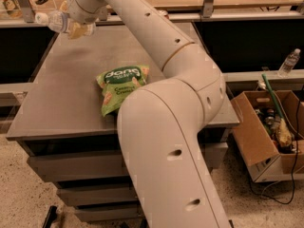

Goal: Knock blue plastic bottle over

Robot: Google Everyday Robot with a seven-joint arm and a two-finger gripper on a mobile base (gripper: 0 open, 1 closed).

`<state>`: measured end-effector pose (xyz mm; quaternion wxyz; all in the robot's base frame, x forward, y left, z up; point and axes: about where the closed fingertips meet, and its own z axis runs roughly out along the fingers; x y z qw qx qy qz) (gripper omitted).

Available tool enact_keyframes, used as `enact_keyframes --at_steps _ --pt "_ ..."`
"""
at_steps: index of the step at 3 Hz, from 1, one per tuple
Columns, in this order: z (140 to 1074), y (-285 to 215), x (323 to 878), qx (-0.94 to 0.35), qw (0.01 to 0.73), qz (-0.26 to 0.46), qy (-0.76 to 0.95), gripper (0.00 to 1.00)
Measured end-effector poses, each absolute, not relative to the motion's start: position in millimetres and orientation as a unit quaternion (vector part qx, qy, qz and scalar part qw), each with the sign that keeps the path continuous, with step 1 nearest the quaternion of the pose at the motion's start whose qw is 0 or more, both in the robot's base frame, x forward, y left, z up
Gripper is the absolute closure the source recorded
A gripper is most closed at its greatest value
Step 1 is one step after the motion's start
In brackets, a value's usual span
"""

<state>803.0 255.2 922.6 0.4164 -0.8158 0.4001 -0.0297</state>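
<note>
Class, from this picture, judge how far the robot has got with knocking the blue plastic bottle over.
Done: the gripper is at the far corner of the table, right at the blue plastic bottle. In hand: the bottle is tipped nearly sideways. Left: it must settle flat; it is still held above the table.

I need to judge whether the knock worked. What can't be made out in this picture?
Camera view:
- Bottle, tilted at the table's far left corner: base hidden by the gripper.
- Gripper, closed on the bottle: mostly covered by the wrist.
- Bag: right edge behind the arm; small print too small.
- Box: cut by the right edge.
</note>
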Motion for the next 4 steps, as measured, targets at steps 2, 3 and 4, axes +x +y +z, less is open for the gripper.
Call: enact_keyframes --at_steps 2,3,4 --pt "869.0 257.7 795.4 -0.875 0.358 -0.051 0.323 1.00" --pt "855.2 260.0 796.3 -0.888 0.351 -0.049 0.294 1.00" --pt "844.6 257.6 794.6 -0.902 0.340 -0.046 0.261 1.00"
